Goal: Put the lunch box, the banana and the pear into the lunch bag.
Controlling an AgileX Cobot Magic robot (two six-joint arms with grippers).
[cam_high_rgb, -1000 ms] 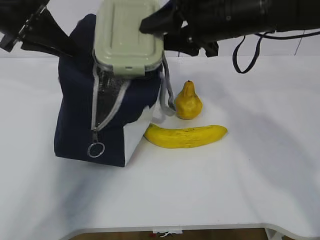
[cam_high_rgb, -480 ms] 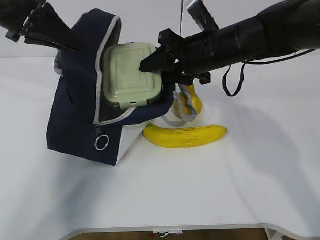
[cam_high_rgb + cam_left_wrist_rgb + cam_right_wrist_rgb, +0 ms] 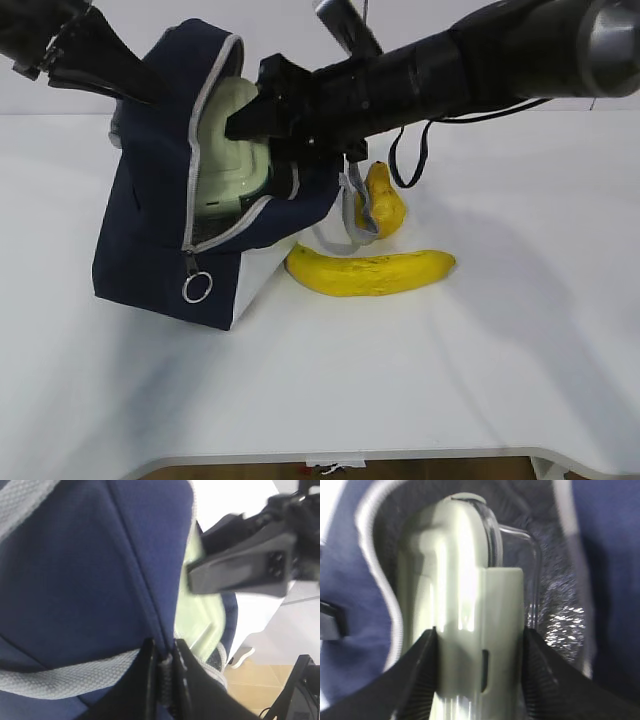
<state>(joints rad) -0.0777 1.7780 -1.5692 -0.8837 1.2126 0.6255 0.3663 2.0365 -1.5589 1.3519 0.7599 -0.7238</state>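
A: What lies nearest, taking the bag (image 3: 165, 235) as the mark?

B: One banana (image 3: 370, 271) on the table (image 3: 480, 370), just right of the bag's base. One pear (image 3: 381, 198) stands behind it, partly hidden by a handle loop.

A: And the arms?

B: Two. The right arm reaches across from the right, nearly level; the right gripper (image 3: 479, 680) clamps the one box (image 3: 225, 160) by its end, the box halfway into the bag's open mouth. The left gripper (image 3: 162, 672), at the bag's upper left, pinches the bag's edge at a seam.
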